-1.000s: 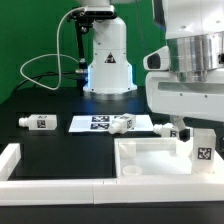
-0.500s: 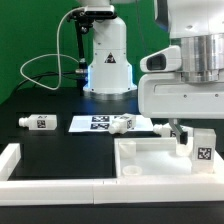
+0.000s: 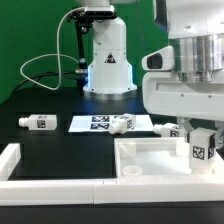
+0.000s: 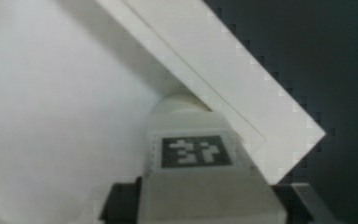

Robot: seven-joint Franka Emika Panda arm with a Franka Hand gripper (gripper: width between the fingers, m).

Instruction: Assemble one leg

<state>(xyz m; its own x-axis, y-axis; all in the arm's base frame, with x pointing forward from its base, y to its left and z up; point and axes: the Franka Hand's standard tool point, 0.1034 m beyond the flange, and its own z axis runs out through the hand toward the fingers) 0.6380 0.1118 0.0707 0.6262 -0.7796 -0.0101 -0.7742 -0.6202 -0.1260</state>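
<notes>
Dark bench (image 3: 60,140) before a green backdrop, with the robot base at 12 o'clock. At 9 o'clock one loose leg (image 3: 37,122) lies on its side. Toward centre, the marker board (image 3: 97,123) lies flat, a second leg (image 3: 126,123) resting on it. At 6 o'clock sits the large white panel (image 3: 150,160). At 3 o'clock the end effector (image 3: 198,132) is closed on a tagged leg (image 3: 202,148), upright over the panel's corner; contact with the panel cannot be determined. The wrist view confirms the held leg (image 4: 199,150), tag facing the camera.
</notes>
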